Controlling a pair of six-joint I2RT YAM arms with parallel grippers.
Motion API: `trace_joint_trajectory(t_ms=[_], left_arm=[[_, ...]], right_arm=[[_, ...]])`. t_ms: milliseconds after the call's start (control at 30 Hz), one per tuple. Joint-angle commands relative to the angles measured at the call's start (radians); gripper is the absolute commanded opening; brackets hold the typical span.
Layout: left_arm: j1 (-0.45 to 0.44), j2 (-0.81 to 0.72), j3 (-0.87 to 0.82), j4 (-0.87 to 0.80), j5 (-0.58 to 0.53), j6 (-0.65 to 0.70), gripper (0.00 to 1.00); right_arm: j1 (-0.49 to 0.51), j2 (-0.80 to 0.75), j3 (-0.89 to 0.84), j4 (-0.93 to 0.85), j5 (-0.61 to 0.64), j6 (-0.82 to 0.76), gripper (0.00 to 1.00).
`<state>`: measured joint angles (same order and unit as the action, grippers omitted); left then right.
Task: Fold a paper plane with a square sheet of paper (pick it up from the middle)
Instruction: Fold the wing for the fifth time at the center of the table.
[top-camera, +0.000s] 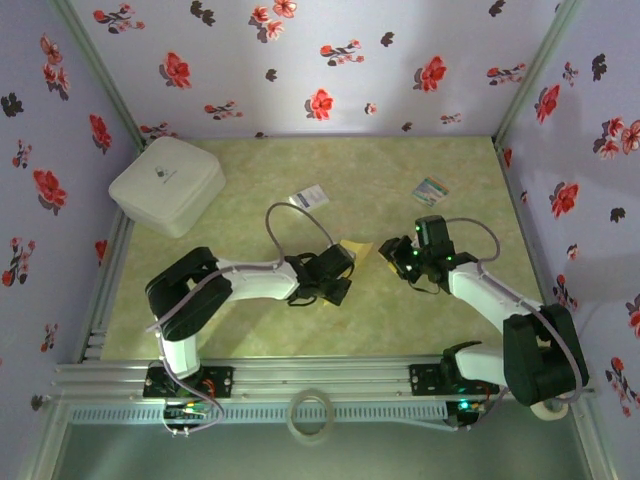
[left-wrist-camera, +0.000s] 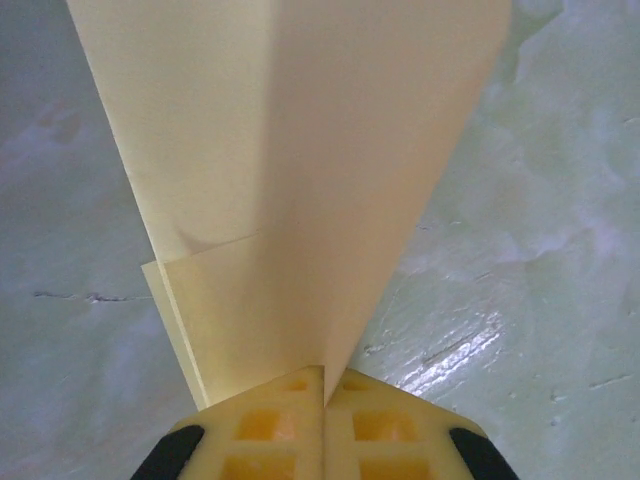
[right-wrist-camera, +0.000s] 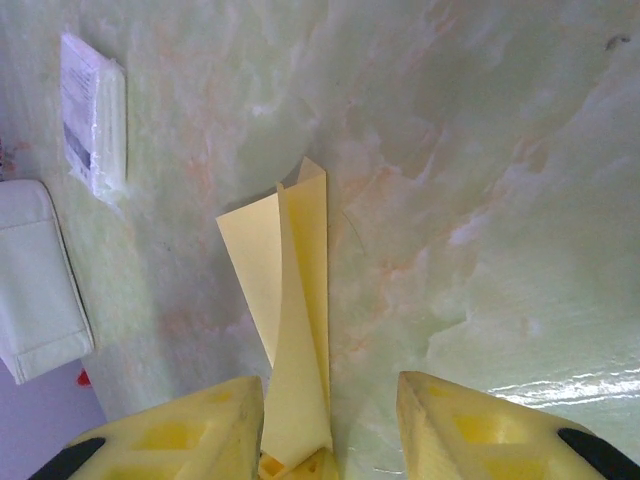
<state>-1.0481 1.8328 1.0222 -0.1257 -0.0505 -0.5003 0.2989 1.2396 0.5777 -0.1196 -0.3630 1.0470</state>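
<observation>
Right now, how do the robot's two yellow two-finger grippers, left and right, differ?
The left gripper is shut, pinching the folded yellow paper. The right gripper stands open, with the paper beyond its fingers, not clamped. In the top view, the left gripper reaches in from the left and the right gripper from the right. Both have yellow grid-patterned fingers and are at or near the same paper over the pale green marbled table.

Matt yellow paper plane (left-wrist-camera: 300, 180), glossy marbled table (left-wrist-camera: 540, 300)
</observation>
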Motion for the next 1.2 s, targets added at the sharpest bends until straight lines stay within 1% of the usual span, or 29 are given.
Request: trace_joint_trajectory(t_ms=[0,200,367,500,600,800,933,1167], left_arm=[[0.035,-0.014,-0.034,0.1,0.156,-0.048,0.0],[0.08,0.01,-0.06,0.166,0.264,-0.089,0.0],[0.1,0.032,-0.057,0.179,0.306,-0.111,0.0],[0.116,0.042,-0.066,0.209,0.35,-0.136,0.0],[0.126,0.05,-0.071,0.23,0.377,-0.153,0.0],[0.146,0.066,-0.086,0.287,0.444,-0.184,0.0],[0.159,0.077,-0.098,0.329,0.484,-0.209,0.0],[0.183,0.101,-0.133,0.435,0.575,-0.283,0.0]], right_arm=[[-0.006,-0.01,-0.025,0.048,-0.007,-0.012,0.4],[-0.005,-0.04,-0.06,0.111,0.009,-0.02,0.39],[0.01,-0.077,-0.079,0.132,0.026,-0.067,0.38],[0.024,-0.087,-0.08,0.143,-0.004,-0.108,0.35],[0.036,-0.072,-0.073,0.15,-0.038,-0.123,0.34],[0.065,-0.002,-0.061,0.195,-0.127,-0.127,0.29],[0.088,0.034,-0.063,0.213,-0.133,-0.137,0.27],[0.093,0.063,-0.076,0.231,-0.144,-0.139,0.24]])
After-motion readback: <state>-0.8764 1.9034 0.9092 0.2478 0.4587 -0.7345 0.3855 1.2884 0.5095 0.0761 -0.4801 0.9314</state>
